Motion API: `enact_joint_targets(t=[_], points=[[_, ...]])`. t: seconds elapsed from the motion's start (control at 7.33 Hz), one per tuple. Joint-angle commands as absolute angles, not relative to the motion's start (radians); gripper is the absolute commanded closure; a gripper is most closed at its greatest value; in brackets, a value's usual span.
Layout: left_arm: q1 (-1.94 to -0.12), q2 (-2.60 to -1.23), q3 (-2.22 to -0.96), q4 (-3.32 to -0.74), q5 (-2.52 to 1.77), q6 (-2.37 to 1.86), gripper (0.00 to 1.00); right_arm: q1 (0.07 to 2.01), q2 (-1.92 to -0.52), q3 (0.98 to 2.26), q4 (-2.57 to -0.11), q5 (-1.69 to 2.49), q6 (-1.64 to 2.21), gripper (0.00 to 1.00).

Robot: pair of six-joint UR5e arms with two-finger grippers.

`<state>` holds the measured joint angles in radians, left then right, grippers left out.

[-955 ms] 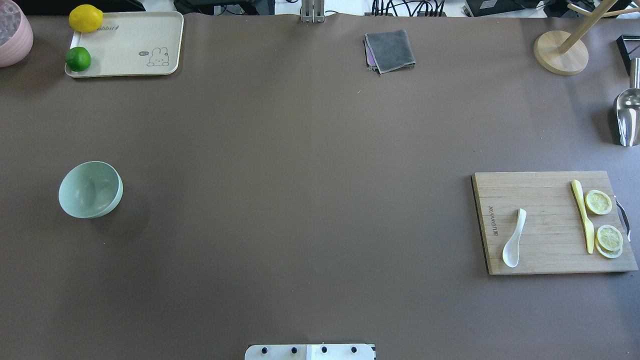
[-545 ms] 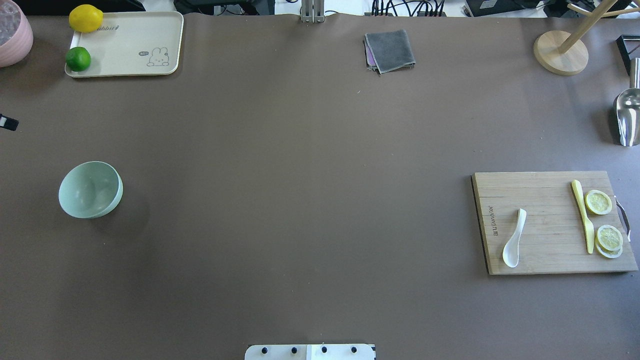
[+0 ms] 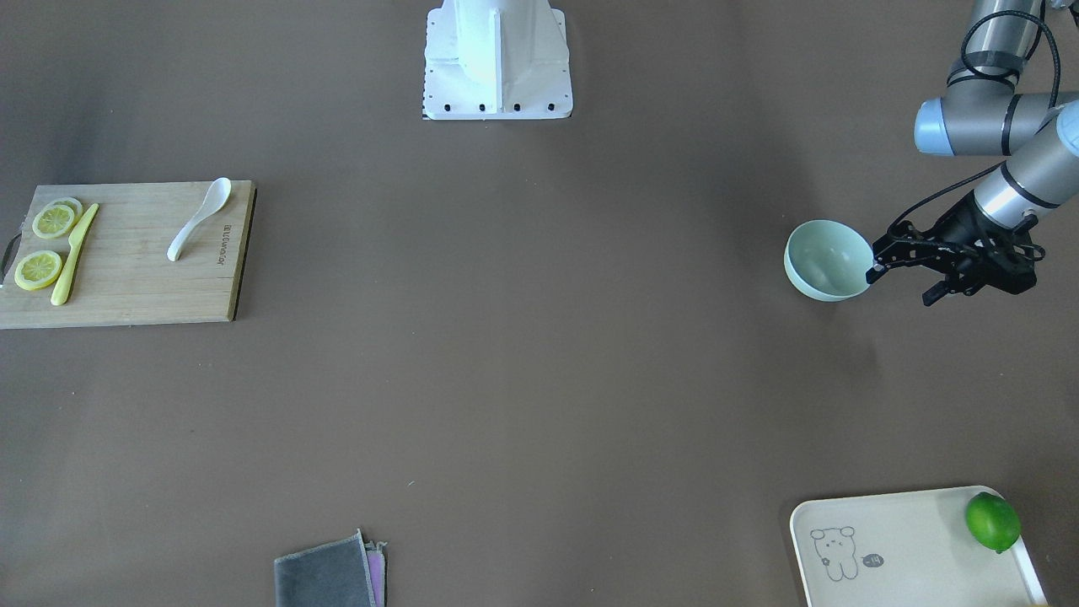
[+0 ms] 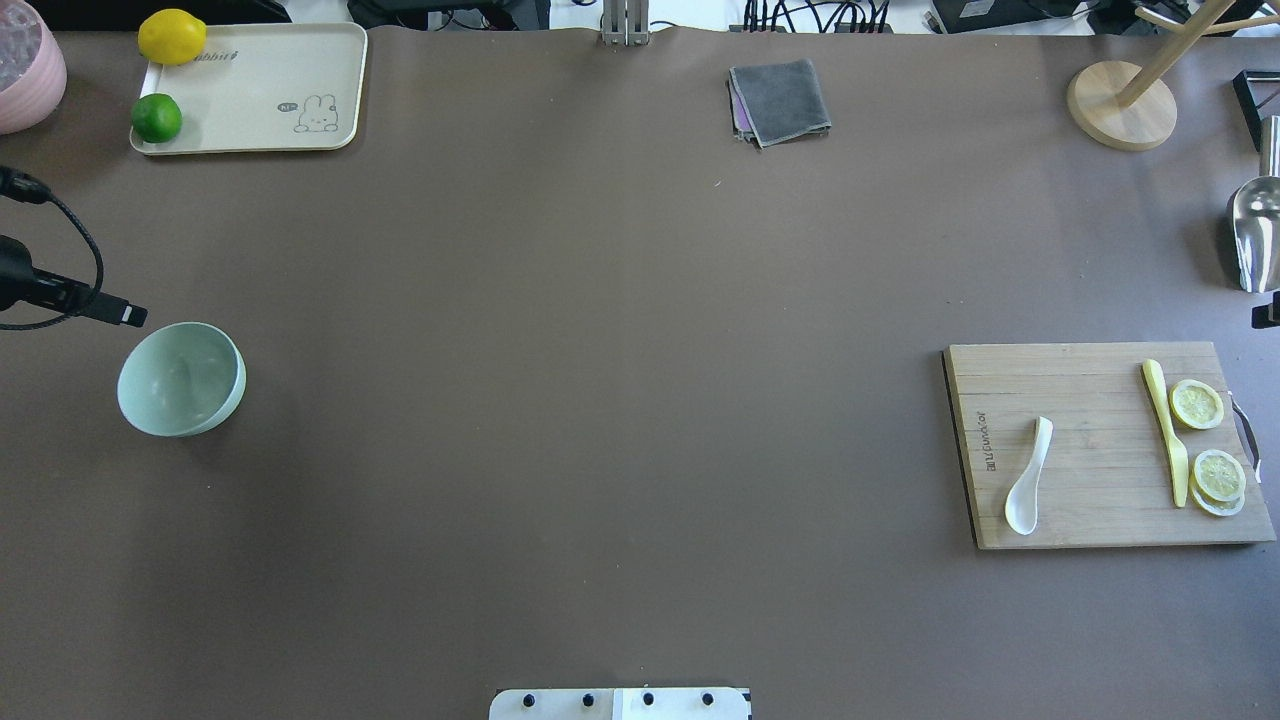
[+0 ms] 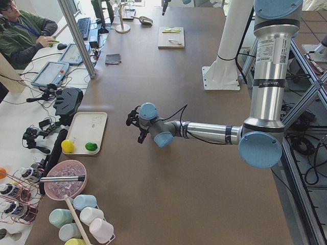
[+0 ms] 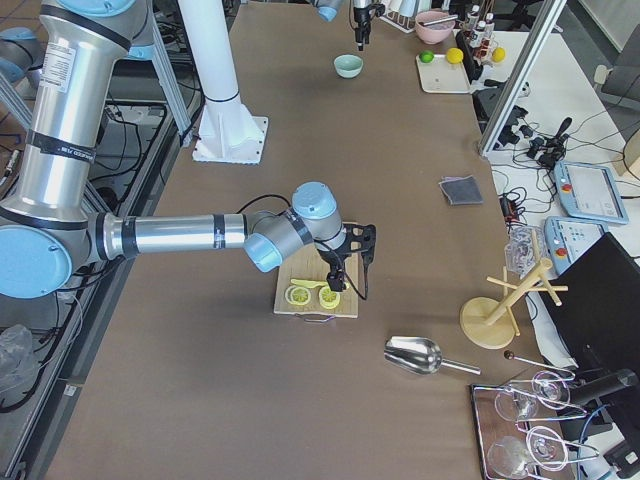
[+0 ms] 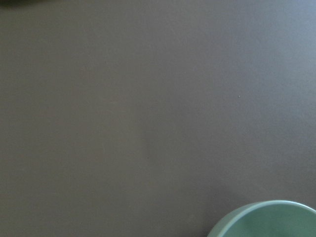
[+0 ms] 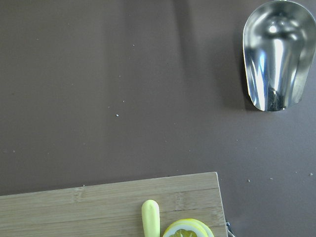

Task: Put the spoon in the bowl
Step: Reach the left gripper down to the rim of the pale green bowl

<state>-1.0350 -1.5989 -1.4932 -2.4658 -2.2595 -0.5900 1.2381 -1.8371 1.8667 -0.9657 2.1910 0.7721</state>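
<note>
The white spoon [image 4: 1030, 478] lies on the wooden cutting board [image 4: 1090, 390] at the right, scoop toward the robot; it also shows in the front view [image 3: 198, 219]. The mint-green bowl [image 4: 180, 380] stands upright and empty at the left, also seen in the front view [image 3: 829, 260] and at the left wrist view's bottom edge [image 7: 266, 219]. My left gripper [image 3: 900, 285] is open and empty, just beside the bowl's outer far side. My right gripper [image 6: 350, 275] hovers at the board's outer end by the lemon slices, well away from the spoon; it is open.
A yellow knife [image 4: 1165, 430] and lemon slices [image 4: 1197, 404] lie on the board. A metal scoop [image 4: 1255, 235] and a wooden stand [image 4: 1120, 105] are at the far right. A grey cloth [image 4: 780, 100] is at the back. A cream tray [image 4: 260, 90] holds a lime and a lemon.
My left arm has come in from the left edge to just beside the bowl. A tip of my right gripper has appeared at the right edge. Spoon and bowl have not moved.
</note>
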Motion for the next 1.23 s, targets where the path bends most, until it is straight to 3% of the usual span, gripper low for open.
enact_joint_targets(t=[0.0,0.14,0.41,0.55,1.09], points=[[-1.003,-1.600,-1.474,-2.505,-2.273,-0.604,0.02,1.236,-1.836,1.867,-0.962,2.189,0.773,0.00],[-0.982,-1.598,-1.467,-2.528,-2.270,-0.604,0.09,1.235,-1.836,1.867,-0.962,2.187,0.773,0.00],[-0.969,-1.591,-1.465,-2.539,-2.266,-0.614,0.78,1.235,-1.835,1.867,-0.962,2.186,0.773,0.00],[-0.969,-1.591,-1.465,-2.539,-2.267,-0.612,0.98,1.235,-1.833,1.867,-0.963,2.184,0.773,0.00],[-0.966,-1.652,-1.560,-2.522,-2.359,-0.758,1.00,1.235,-1.833,1.867,-0.963,2.178,0.775,0.00]])
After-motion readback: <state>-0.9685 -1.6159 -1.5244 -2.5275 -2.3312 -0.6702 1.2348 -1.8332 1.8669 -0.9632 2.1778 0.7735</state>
